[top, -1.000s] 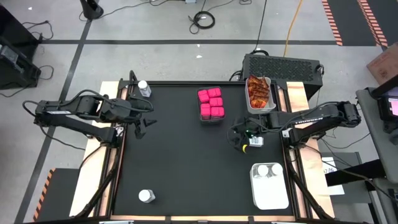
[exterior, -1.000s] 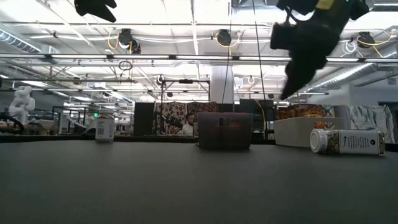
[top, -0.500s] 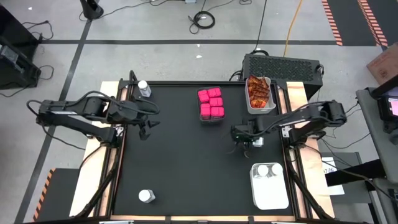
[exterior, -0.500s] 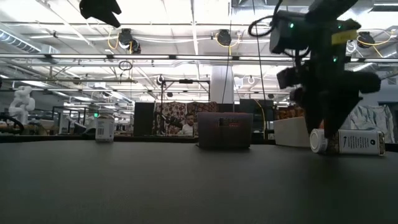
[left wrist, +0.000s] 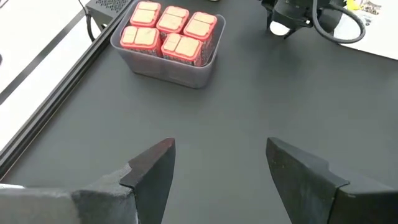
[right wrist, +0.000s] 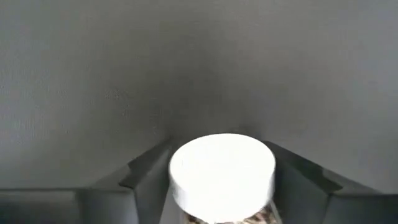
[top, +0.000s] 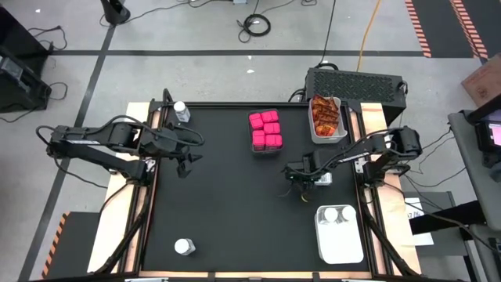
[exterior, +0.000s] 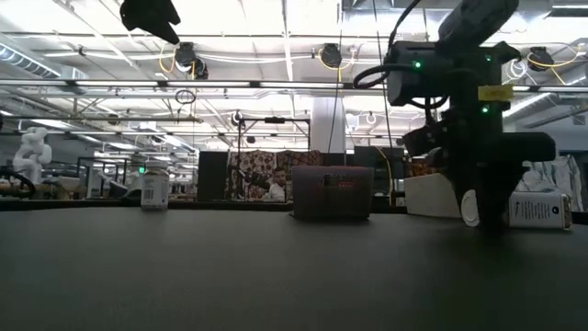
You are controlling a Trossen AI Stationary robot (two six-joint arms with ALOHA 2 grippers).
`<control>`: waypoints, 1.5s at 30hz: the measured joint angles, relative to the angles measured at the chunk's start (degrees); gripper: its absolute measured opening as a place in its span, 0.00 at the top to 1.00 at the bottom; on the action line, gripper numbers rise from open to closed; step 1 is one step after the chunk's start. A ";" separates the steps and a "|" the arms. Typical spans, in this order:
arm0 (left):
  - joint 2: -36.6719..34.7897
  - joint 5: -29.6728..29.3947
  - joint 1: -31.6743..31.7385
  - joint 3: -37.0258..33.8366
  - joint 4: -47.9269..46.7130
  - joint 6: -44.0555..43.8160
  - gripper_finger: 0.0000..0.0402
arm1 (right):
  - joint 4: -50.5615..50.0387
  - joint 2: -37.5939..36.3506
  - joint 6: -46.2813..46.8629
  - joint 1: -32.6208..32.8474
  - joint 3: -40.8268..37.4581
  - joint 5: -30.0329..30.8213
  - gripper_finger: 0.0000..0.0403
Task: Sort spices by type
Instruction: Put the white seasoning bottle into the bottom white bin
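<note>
A clear jar (exterior: 537, 210) with a white lid lies on its side at the table's right; my right gripper (top: 304, 182) stands over its lid end, pointing down. My left gripper (top: 185, 162) hangs open high over the table's left side, with nothing between its fingers (left wrist: 155, 168). Pink packs fill a clear bin (top: 266, 131) at the far middle. Orange-red sachets sit in a bin (top: 326, 117) at the far right. Two jars stand in a white bin (top: 340, 239). One jar (top: 182, 112) stands at the far left corner, another (top: 184, 247) near the front left. My right gripper has the lying jar's white lid (right wrist: 222, 168) between its two fingers (right wrist: 146, 177), one on each side of the lid's round wall. The fingers come from above, pointing down, and lie across the jar. The jar lies on its side on the table, lid toward the table's left.
The mat between the pink bin and the front edge holds nothing but the front-left jar. Raised rails run along the table's left and right sides. A black box (top: 356, 81) stands behind the far right corner.
My right gripper has come down from well above the table onto the lying jar and has tipped from a slant to pointing straight down. The jar has stayed where it was. My left gripper has edged a little toward the table's right.
</note>
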 joint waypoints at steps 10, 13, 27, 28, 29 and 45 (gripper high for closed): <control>0.00 0.04 0.00 0.00 0.42 1.32 0.37 | -15.92 0.02 15.93 -0.52 16.92 4.99 0.54; 0.00 0.04 0.01 0.00 0.37 1.32 0.37 | -18.71 0.01 30.03 -0.07 22.26 10.79 0.54; 0.00 0.58 0.02 0.00 -1.77 2.55 0.37 | -3.66 1.37 61.19 14.49 26.09 57.76 0.52; 0.00 0.69 0.01 0.00 -1.66 2.87 0.37 | -3.59 2.63 62.85 14.89 26.09 58.20 0.52; 0.00 0.87 0.02 0.00 -1.60 2.91 0.37 | -3.33 3.98 64.67 15.27 26.07 58.16 0.52; 0.00 2.81 0.01 0.00 -1.51 4.34 0.37 | 19.61 20.92 65.74 19.14 26.00 63.03 0.50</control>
